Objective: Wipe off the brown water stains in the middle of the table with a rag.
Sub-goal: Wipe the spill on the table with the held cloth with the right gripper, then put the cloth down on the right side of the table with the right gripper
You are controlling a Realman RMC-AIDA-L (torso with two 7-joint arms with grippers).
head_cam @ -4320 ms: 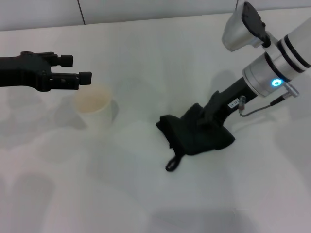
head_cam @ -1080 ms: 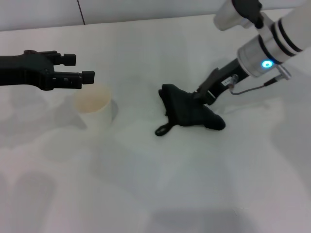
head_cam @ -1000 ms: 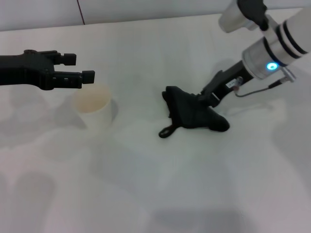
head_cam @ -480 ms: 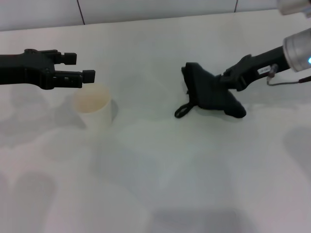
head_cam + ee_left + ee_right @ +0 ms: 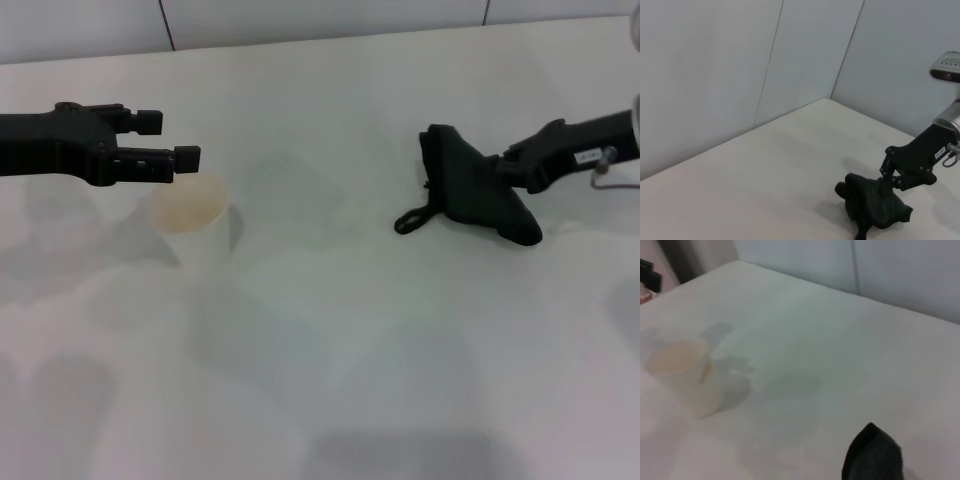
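The black rag (image 5: pixel 470 190) sits bunched at the right of the white table (image 5: pixel 320 380), its small loop (image 5: pixel 408 222) pointing toward the middle. My right gripper (image 5: pixel 505 170) comes in from the right edge and is shut on the rag's top fold, its fingertips buried in the cloth. The left wrist view shows the same rag (image 5: pixel 875 207) under that gripper (image 5: pixel 890 180), and the right wrist view catches one corner of the rag (image 5: pixel 872 455). No brown water stains show anywhere on the table. My left gripper (image 5: pixel 168 140) hovers open at the left, just above the cup.
A white paper cup (image 5: pixel 195 220) with a pale tan inside stands left of centre, under the left gripper's fingers; the cup (image 5: pixel 682 372) also appears in the right wrist view. A grey wall (image 5: pixel 740 75) runs along the table's far edge.
My right gripper has dragged the rag from the middle of the table out to the right and slightly farther back. The left arm and the cup have stayed put.
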